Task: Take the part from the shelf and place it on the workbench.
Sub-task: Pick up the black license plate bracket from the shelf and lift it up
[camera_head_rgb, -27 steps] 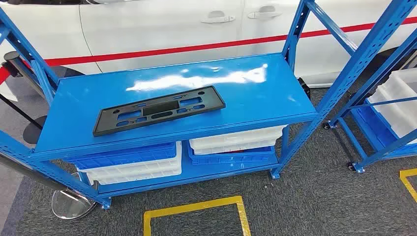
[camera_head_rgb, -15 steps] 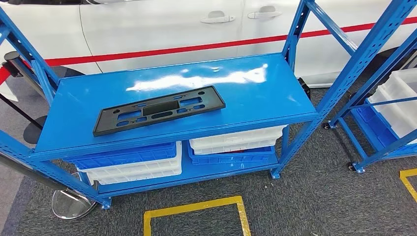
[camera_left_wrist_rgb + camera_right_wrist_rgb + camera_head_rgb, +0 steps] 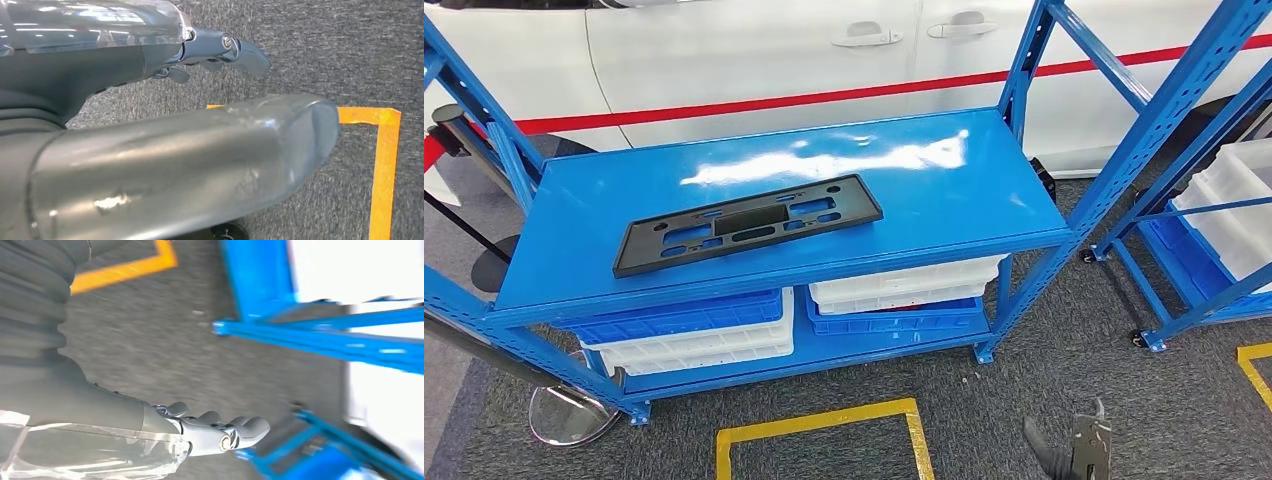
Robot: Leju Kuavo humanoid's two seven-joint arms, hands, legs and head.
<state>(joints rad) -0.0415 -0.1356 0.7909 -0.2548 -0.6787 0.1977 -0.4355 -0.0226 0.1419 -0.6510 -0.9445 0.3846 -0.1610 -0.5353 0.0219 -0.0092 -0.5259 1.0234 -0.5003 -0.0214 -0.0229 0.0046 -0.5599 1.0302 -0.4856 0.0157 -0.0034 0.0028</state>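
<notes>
**Reach phase: right hand rising toward the part on the shelf**

Step in hand, as judged: the approach; the part (image 3: 747, 223), a flat black rectangular frame with cut-outs, lies untouched on the top deck of the blue shelf (image 3: 944, 190); nothing is gripped and no lift has begun.

Location of the part relative to the right hand (image 3: 1079, 448): well ahead of it, higher, and toward the robot's left; the shelf's front edge and its right-hand upright (image 3: 1139, 135) stand between the two.

Next move, as judged: raise the right hand above deck level, carry it forward and leftward past the upright, then bring the fingers to the part's near long edge; the part is thin and lies flat, so a grip on its rim or through a cut-out seems necessary; the glossy deck may let it slide under a push.

Hand pose: in the head view the right hand sits low over the grey carpet, fingertips pointing up; in the right wrist view its fingers (image 3: 215, 426) lie extended, side by side, holding nothing; the left hand (image 3: 220, 50) hangs over the carpet near a yellow floor marking (image 3: 385, 165), fingers loosely extended, thumb apart, also holding nothing.
</notes>
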